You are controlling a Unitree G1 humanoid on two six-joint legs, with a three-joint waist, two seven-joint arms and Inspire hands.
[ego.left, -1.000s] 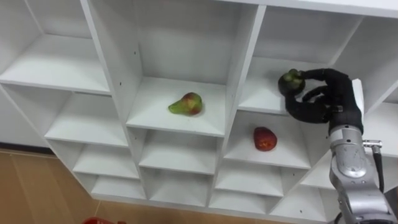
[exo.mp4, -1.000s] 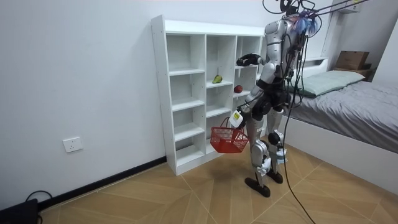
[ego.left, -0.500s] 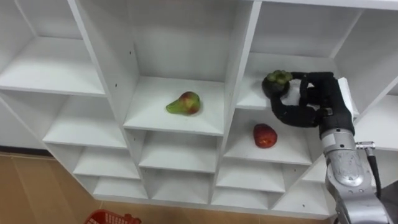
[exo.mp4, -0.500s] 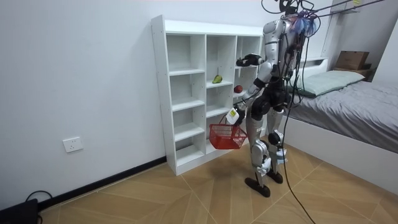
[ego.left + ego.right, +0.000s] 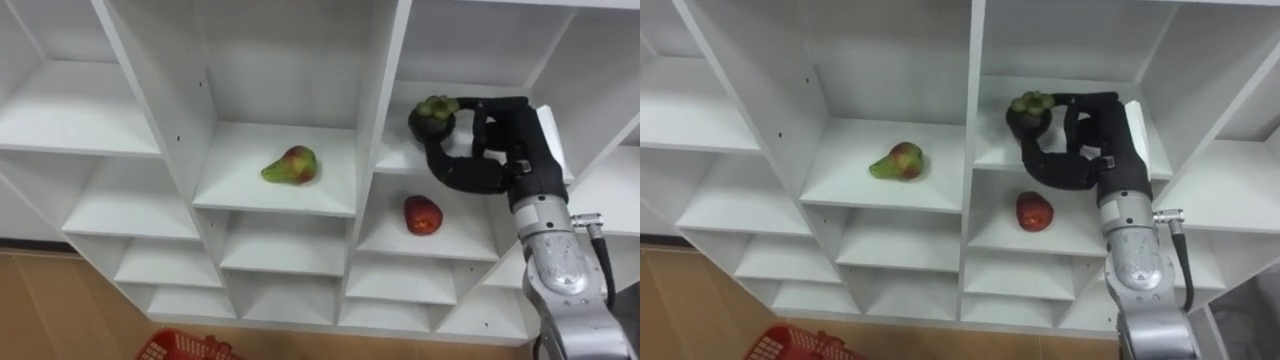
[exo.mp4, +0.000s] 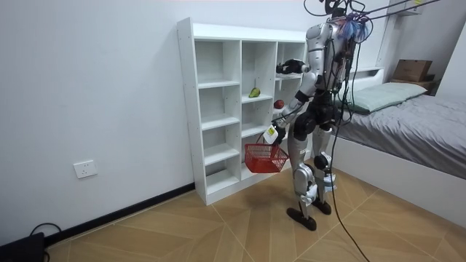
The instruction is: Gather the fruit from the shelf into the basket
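A humanoid robot stands close before a white open shelf (image 6: 218, 109), right of centre in the room view, with its right arm raised to an upper compartment. A red basket (image 6: 264, 158) hangs from its lowered left hand (image 6: 273, 134), which is closed on the handle. From the head camera, the right hand (image 5: 495, 150) reaches in from the right of the frame and grips a dark mangosteen (image 5: 432, 116) with a green cap. The thumb curves up beneath the fruit and the fingers curl over its top. The hand holds it at the front of the upper right compartment, just beside the upright divider. Whether the fruit touches the board cannot be told. In the compartment directly below, a red apple (image 5: 423, 215) lies on the board, right of centre in the frame and under the hand. A green-and-red pear (image 5: 290, 165) lies on its side in the middle compartment, at the centre of the frame, one column left of the hand and well apart from both other fruits. The basket's rim shows at the bottom edge of the eye views, left of centre, over the wooden floor (image 5: 40, 310). In the room view a bed (image 6: 408, 109) with a grey cover lies at the right of the frame, beyond the robot, and the basket hangs between the robot's legs and the lower shelves.
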